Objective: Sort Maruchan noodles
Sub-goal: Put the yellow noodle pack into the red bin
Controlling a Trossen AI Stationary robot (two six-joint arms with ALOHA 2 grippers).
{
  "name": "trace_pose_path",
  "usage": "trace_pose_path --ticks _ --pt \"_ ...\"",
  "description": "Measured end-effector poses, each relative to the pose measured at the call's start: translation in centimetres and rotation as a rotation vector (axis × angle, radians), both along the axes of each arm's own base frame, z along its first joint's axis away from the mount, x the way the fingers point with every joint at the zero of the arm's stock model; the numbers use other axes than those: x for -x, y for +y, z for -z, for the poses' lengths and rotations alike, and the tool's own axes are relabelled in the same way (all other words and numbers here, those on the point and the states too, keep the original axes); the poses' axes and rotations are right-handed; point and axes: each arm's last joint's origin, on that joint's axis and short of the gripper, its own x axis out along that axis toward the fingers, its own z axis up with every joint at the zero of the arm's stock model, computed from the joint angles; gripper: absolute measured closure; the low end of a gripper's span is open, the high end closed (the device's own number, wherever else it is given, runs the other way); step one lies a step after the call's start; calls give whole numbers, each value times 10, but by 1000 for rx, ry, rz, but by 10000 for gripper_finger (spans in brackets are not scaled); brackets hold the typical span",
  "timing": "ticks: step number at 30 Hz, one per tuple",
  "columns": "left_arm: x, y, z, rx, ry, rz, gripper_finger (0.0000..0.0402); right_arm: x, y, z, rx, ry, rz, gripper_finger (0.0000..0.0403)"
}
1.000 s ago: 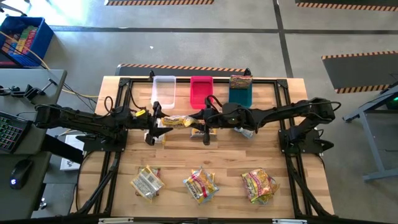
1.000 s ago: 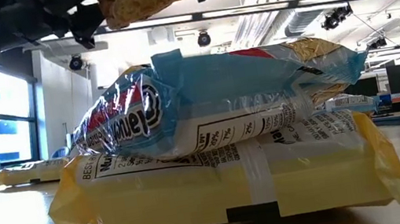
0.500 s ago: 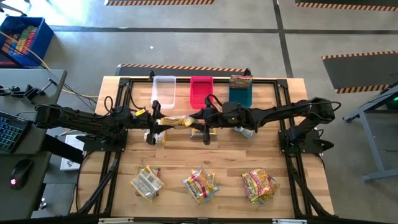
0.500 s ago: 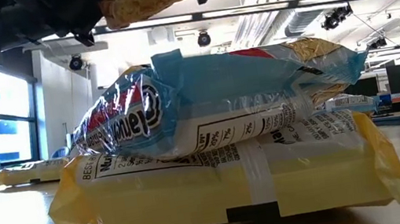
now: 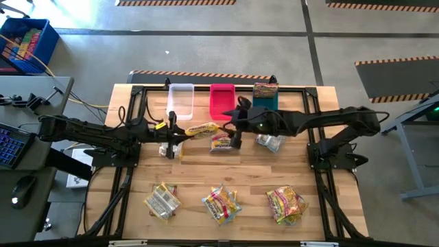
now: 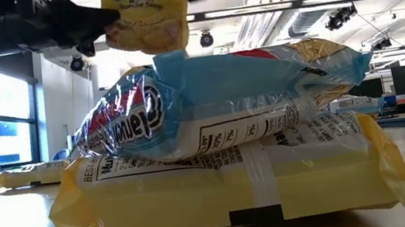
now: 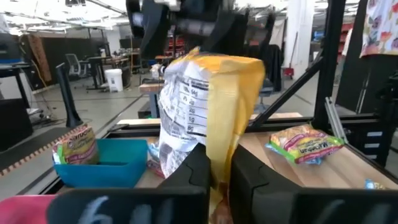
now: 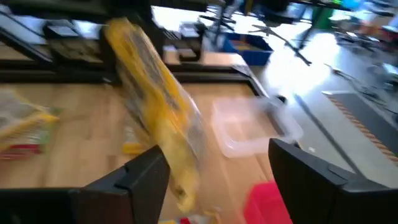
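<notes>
Three piles of noodle packets (image 5: 222, 204) sit along the table's (image 5: 322, 213) near edge. Mid-table, a yellow packet (image 5: 201, 128) hangs in the air, long axis running across from arm to arm, one end tipped up toward the bins. Left gripper (image 5: 175, 129) jaws are pressed together, pinching the yellow packet's end. Right gripper (image 5: 236, 123) jaws are spread wide, just off its other end. Three loose packets (image 5: 221, 143) lie below. At the far edge: clear bin (image 5: 181, 100), red bin (image 5: 221, 99), teal bin (image 5: 265, 104) holding one packet.
</notes>
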Motion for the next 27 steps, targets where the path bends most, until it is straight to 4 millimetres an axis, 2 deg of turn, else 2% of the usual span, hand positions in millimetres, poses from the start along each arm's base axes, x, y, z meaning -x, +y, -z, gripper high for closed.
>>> trace_pose_path --ticks 7,10,21,27 --pt "0 3 0 1 4 -21 397 -16 -13 -33 -47 58 -99 147" --pt "0 5 0 1 0 -32 397 -29 -18 -36 -80 108 -138 147" --pt "1 8 2 12 15 -47 398 -83 -28 -20 -82 339 -184 146" --pt "0 8 2 15 22 -47 398 -98 -35 -10 -118 427 -237 146"
